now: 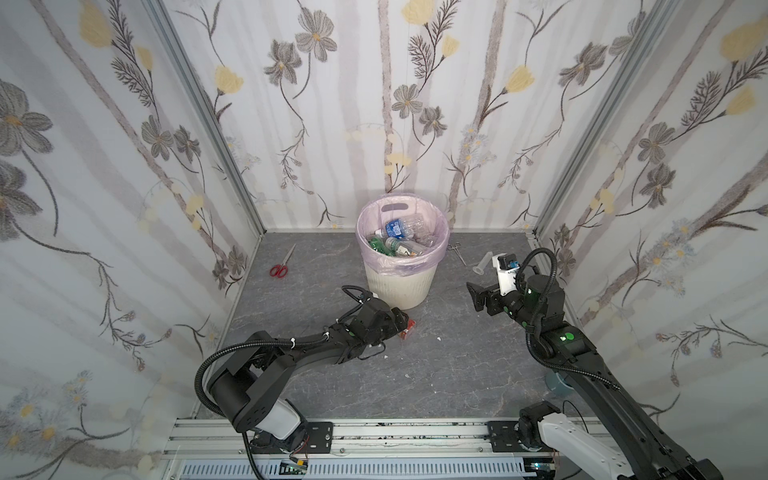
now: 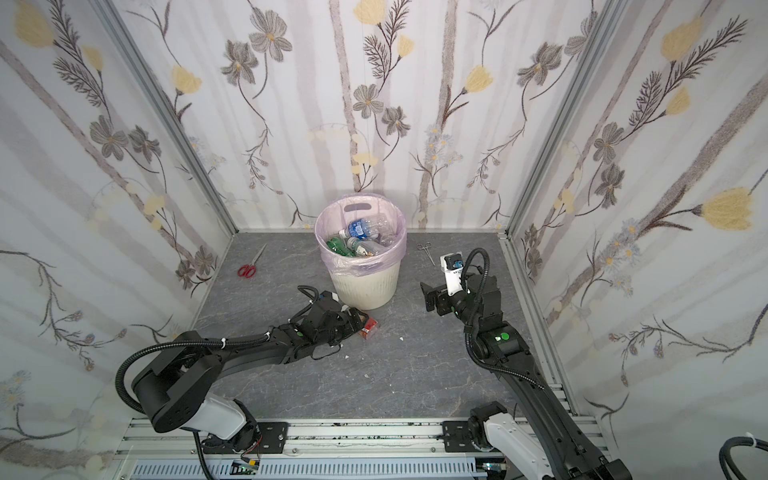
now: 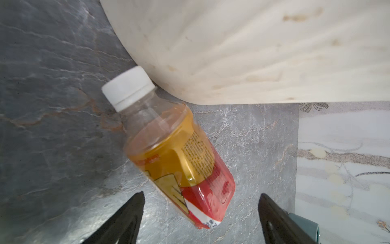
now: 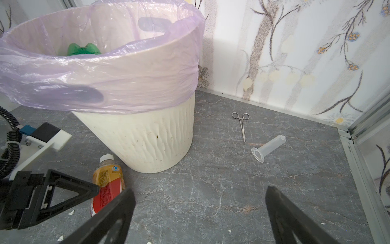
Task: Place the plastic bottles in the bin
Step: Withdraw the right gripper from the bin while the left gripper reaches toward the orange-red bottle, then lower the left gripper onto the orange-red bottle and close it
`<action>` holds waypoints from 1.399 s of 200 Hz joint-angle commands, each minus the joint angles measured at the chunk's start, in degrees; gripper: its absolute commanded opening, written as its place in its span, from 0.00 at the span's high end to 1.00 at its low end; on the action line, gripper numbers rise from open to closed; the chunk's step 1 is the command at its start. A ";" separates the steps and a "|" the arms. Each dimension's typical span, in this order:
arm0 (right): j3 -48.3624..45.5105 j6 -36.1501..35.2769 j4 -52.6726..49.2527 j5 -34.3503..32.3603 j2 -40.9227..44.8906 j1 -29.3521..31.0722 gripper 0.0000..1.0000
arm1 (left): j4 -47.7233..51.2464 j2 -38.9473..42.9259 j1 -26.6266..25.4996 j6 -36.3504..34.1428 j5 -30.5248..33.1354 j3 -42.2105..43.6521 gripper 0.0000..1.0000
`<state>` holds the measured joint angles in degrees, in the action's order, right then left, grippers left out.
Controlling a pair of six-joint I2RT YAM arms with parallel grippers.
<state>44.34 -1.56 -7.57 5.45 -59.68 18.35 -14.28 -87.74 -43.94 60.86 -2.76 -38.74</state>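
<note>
An orange-and-red plastic bottle [image 3: 175, 152] with a white cap lies on the grey floor, cap against the foot of the bin [image 3: 253, 52]. My left gripper [image 3: 201, 194] is open; its jaws stand either side of the bottle's base with gaps on both sides. In both top views the left gripper [image 1: 399, 322] [image 2: 357, 322] covers most of that bottle [image 1: 408, 328] [image 2: 369, 328]. The cream bin [image 1: 399, 282] [image 2: 365, 286] holds several bottles [image 1: 399, 241] [image 2: 361, 241]. My right gripper [image 4: 198, 190] [image 1: 473, 295] is open and empty, raised to the bin's right.
Red scissors [image 1: 279, 270] lie left of the bin. Steel forceps [image 4: 241, 124] and a clear flared tube [image 4: 268, 147] lie to its right. A grey-blue roll [image 1: 557, 382] sits under the right arm. Papered walls close in three sides.
</note>
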 commanded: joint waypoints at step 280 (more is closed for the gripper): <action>-2.76 1.30 4.62 3.05 1.08 -1.34 0.03 | 12.44 6.43 -2.46 -15.15 4.16 -0.89 0.01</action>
<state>41.67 -0.89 -5.15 7.40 -58.22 17.02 -2.98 -82.19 -46.00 52.14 0.80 -37.76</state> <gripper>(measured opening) 0.971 0.989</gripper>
